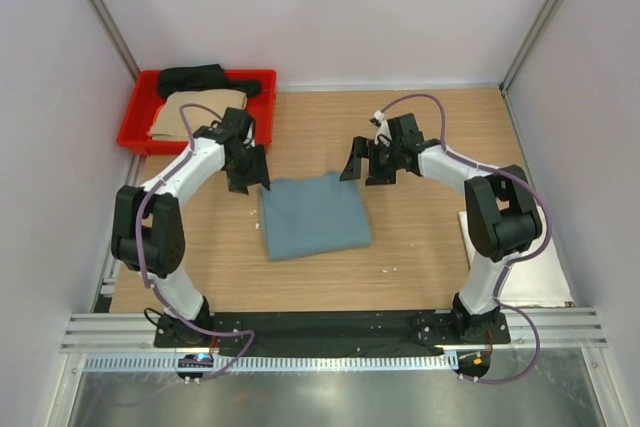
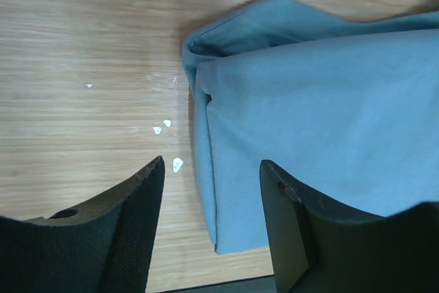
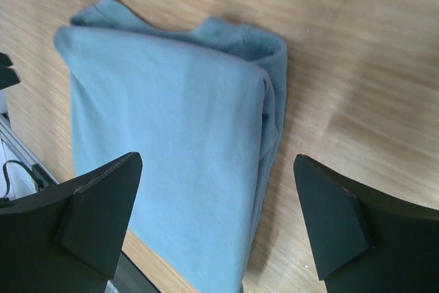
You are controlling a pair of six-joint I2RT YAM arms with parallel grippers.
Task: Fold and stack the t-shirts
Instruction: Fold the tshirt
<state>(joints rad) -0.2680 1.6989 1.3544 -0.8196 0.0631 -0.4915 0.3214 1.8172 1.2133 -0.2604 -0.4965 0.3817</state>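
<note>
A dusty teal-blue t-shirt (image 1: 315,215) lies folded into a rectangle in the middle of the wooden table. My left gripper (image 1: 248,175) hovers over its far left corner, open and empty. In the left wrist view that gripper (image 2: 211,164) has the shirt (image 2: 315,114) edge below the gap. My right gripper (image 1: 362,162) hangs over the far right corner, open wide. In the right wrist view this gripper (image 3: 218,161) holds nothing, and the shirt (image 3: 164,142) lies flat beneath it. Tan (image 1: 205,107) and black (image 1: 195,77) t-shirts lie in the tray. A white one (image 1: 548,277) lies at the right edge.
The red plastic tray (image 1: 135,137) stands at the back left corner. Small white specks (image 2: 177,164) dot the wood beside the folded shirt. Walls close in the table on three sides, and a metal rail runs along the near edge.
</note>
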